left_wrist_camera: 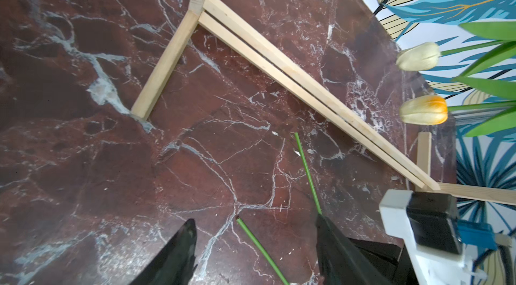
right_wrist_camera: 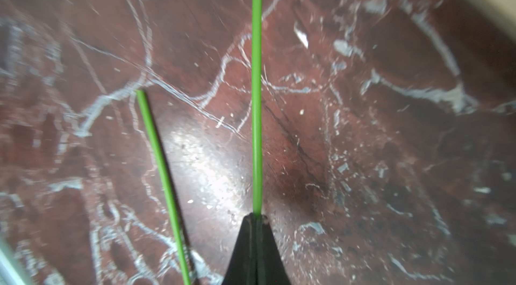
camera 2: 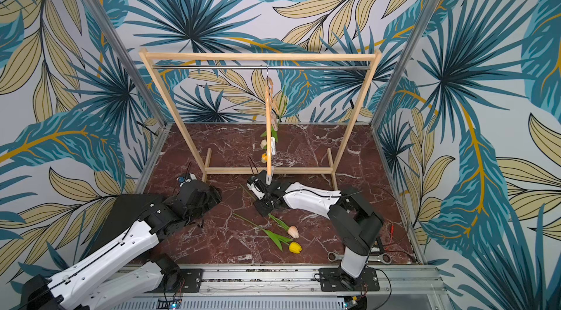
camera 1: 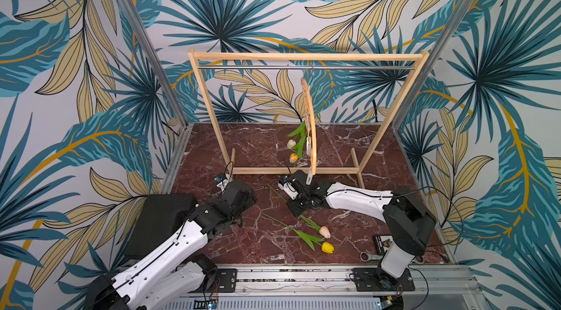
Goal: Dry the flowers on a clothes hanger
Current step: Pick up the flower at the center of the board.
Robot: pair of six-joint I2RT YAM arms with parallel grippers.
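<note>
Half done, I judge: two hung, two left to hang. Nearest, the bright yellow tulip (camera 1: 328, 247) and the pink tulip (camera 1: 324, 231), smooth closed heads on thin wiry green stems, lie on the veined red-brown marble table (camera 1: 243, 244). The right end effector (right_wrist_camera: 255, 216) is pinched shut on the pink tulip's stem; the left end effector (left_wrist_camera: 255, 219) stands open, empty. Farther back, the arched light wooden clothes hanger (camera 1: 311, 129) hangs from the metal rail (camera 1: 243, 67) of the wooden rack (camera 1: 303, 56), holding the cream tulip (camera 1: 290, 143) and orange-yellow tulip (camera 1: 293, 158) head down.
</note>
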